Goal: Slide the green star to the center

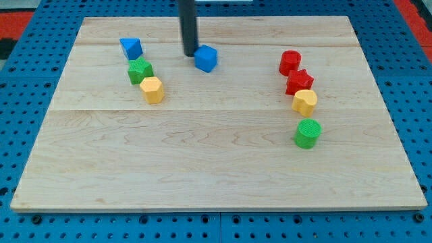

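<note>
Nearest the view's bottom, the board [216,182] is bare wood. Farther up on the view's right, a green cylinder [308,133] sits below a yellow block [305,102], a red star [299,82] and a red cylinder [290,62], closely chained. On the view's left, a yellow hexagon [153,89] touches the green star [140,70], which sits just below a blue triangle [131,48], far from centre. Farthest, my tip [190,53], a bare rod holding nothing, stands just left of a blue cube [206,59], apart from the star. Risk, as I judge it: pushing the star towards centre would likely drag the touching hexagon along, and approaching from the top could knock the triangle.
</note>
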